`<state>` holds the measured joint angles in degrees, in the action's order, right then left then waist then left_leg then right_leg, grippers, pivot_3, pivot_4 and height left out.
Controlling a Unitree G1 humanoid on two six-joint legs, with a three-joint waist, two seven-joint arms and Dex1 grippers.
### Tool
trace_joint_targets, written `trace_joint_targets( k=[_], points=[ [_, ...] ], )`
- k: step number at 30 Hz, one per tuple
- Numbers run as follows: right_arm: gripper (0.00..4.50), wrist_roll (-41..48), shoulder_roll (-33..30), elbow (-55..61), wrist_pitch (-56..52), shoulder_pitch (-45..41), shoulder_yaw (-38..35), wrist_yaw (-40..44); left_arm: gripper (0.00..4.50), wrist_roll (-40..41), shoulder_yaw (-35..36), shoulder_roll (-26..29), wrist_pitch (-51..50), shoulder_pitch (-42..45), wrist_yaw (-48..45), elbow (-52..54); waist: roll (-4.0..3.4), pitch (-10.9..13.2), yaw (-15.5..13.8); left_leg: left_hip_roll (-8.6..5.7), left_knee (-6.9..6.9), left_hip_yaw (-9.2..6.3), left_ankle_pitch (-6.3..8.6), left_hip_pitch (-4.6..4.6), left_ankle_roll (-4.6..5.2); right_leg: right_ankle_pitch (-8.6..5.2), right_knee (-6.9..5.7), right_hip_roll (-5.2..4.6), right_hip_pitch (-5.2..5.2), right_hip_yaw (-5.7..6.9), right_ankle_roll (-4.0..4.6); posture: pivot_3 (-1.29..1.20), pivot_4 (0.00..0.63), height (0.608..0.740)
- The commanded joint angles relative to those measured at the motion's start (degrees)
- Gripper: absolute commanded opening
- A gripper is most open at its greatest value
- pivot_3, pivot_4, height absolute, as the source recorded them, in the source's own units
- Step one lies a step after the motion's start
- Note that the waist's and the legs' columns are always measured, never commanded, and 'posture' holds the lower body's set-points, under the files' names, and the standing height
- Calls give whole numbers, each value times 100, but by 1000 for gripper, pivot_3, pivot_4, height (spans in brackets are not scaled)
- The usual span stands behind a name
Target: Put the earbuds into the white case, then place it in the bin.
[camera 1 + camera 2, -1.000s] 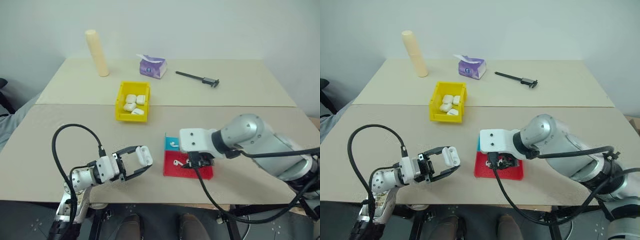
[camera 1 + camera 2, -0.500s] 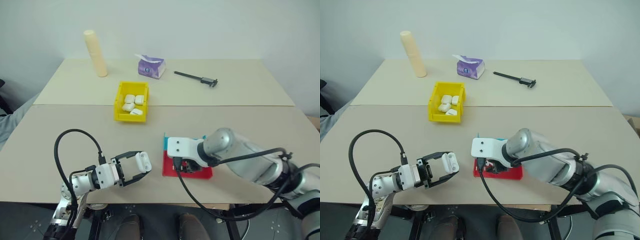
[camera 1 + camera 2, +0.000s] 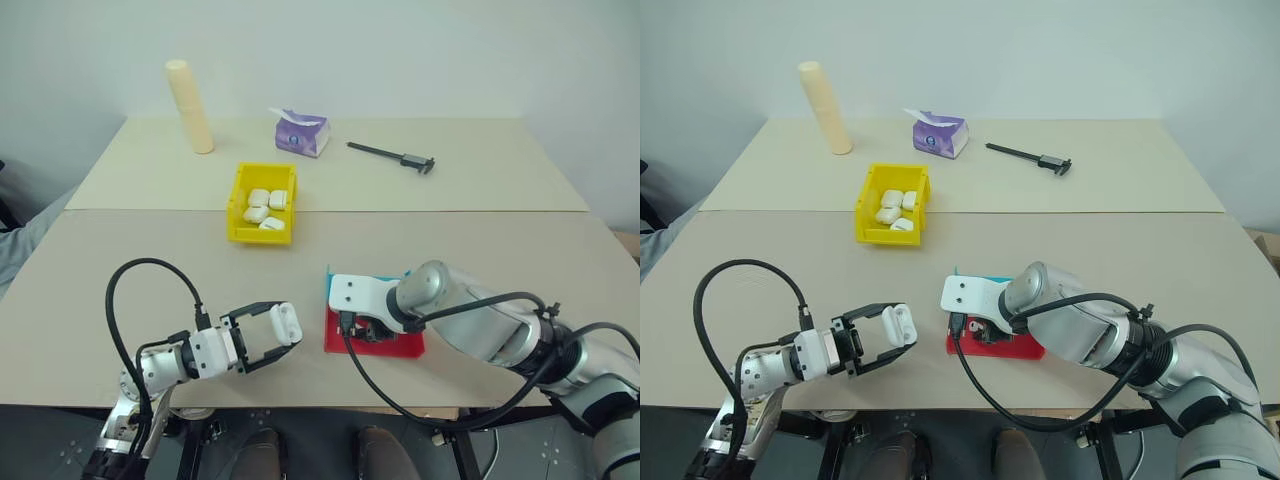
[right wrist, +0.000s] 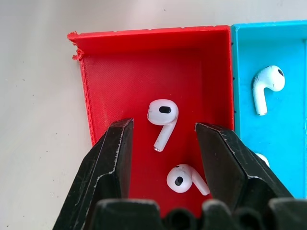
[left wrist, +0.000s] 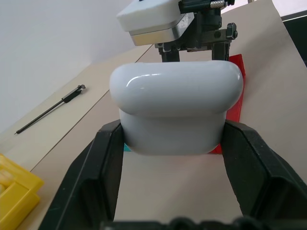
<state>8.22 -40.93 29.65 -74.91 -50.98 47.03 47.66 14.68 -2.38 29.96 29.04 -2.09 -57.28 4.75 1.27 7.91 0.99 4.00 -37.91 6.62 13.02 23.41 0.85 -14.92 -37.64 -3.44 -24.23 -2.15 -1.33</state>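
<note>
Silver-grey arms, white wrist blocks, black two-fingered left hand [image 3: 268, 338], looping black cables

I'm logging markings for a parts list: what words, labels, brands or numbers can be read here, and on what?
None can be read.
Purple tissue pack: printed front, too small to read.
White case, earbuds, yellow bin: no markings in view.

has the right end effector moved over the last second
Yes. The right end effector has shifted mainly down toward the red tray, and now hangs partly open over an earbud.
</note>
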Motion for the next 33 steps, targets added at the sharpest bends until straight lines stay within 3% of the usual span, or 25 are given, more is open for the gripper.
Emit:
trace_joint_targets(
  k=[1,33],
  points=[
    [2481,-13,32,30,-5,-148,73,-60,2762,18,-16,83,-126,-44,128,335,0,0,-1,0,0,0,0,0,0,0,0,0,0,0,0,0,150,740],
    [2481,-45,159,-74,104,-108,264,-237,2762,-128,-104,168,-139,-26,354,273,0,0,4,1,4,0,0,-1,0,-2,2,-1,-1,1,3,0,150,740]
  ],
)
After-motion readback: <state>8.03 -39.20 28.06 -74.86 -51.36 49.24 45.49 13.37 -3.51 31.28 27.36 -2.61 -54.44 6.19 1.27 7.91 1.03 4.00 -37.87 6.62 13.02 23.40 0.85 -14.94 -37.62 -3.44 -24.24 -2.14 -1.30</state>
